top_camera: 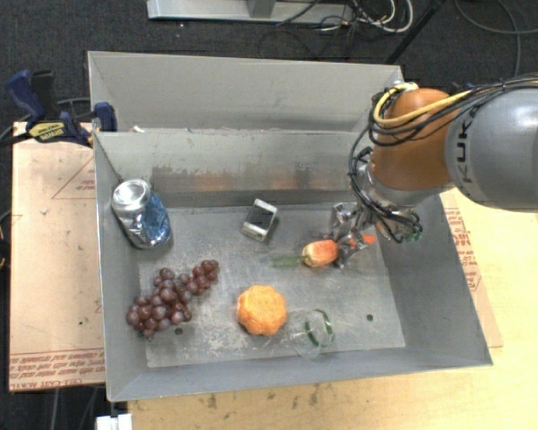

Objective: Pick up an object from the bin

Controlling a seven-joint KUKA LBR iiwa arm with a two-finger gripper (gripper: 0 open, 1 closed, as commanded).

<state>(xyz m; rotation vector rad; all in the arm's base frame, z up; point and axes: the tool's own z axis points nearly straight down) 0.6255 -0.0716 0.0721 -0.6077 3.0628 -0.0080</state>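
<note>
Right of centre, the gripper [350, 237] is hanging just beside a small carrot [320, 254], seemingly lining up a grasp; whether it is open cannot be told.

One each: can [141, 213], grape bunch [169, 297], orange [261, 310], carrot [319, 254], glass [315, 331], box [260, 219] (small, metallic).

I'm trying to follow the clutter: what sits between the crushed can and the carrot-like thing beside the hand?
In the camera view, a small silver box lies between the crushed can and the carrot-like thing.
</note>
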